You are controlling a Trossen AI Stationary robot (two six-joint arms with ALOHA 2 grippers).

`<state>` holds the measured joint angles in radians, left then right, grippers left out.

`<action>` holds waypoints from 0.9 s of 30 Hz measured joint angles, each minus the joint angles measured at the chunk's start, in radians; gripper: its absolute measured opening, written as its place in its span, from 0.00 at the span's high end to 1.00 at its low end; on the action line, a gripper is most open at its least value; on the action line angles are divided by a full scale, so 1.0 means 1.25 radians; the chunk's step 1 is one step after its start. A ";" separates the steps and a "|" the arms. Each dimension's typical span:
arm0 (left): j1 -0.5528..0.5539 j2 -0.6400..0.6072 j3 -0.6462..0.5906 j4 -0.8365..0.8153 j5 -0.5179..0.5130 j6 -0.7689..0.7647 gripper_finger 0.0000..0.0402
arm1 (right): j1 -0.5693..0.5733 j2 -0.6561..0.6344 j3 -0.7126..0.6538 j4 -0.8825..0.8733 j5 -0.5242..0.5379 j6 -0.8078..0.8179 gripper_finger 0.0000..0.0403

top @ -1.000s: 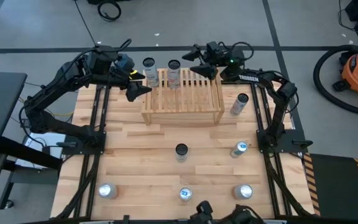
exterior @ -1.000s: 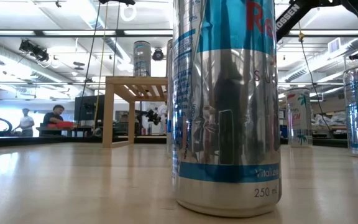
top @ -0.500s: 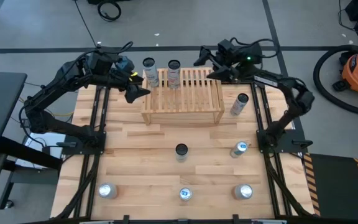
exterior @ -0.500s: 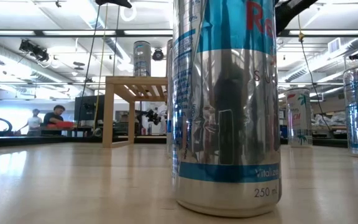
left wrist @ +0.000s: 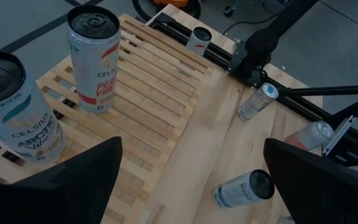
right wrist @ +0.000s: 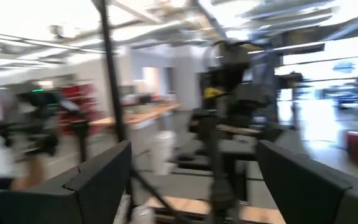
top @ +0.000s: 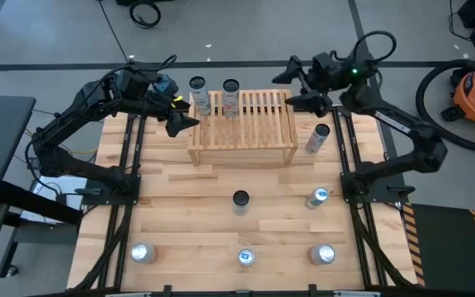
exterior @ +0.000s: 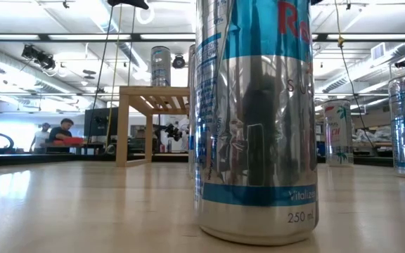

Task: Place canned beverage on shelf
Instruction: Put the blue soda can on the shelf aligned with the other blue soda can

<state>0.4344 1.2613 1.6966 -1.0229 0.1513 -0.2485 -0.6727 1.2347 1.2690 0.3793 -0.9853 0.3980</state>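
- Two cans (top: 198, 93) are seen standing on the shelf (top: 254, 124); others (top: 241, 201) are scattered over the table (top: 180, 214).
- The left gripper (top: 181, 115) is held wide open and empty beside the shelf.
- The right gripper (top: 297, 87) is raised, open and empty.

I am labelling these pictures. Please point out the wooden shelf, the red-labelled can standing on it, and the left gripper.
shelf (top: 258, 115): high view, bare slats of its top.
red-labelled can (left wrist: 94, 59): left wrist view, its side wall.
left gripper (top: 183, 120): high view, between its open fingertips.
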 joint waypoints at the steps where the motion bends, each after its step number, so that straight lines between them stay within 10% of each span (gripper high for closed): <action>1: 0.000 0.000 0.000 0.000 0.000 0.000 0.02 | 0.007 -0.017 0.000 -0.041 0.038 -0.028 0.12; 27: 0.000 0.000 0.000 -0.023 0.000 0.014 0.02 | 0.261 -0.198 0.000 -0.935 0.659 -0.175 0.12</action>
<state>0.4347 1.2613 1.6966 -1.0523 0.1513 -0.2314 -0.3469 0.9874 1.2686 -0.7894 -0.1610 0.1797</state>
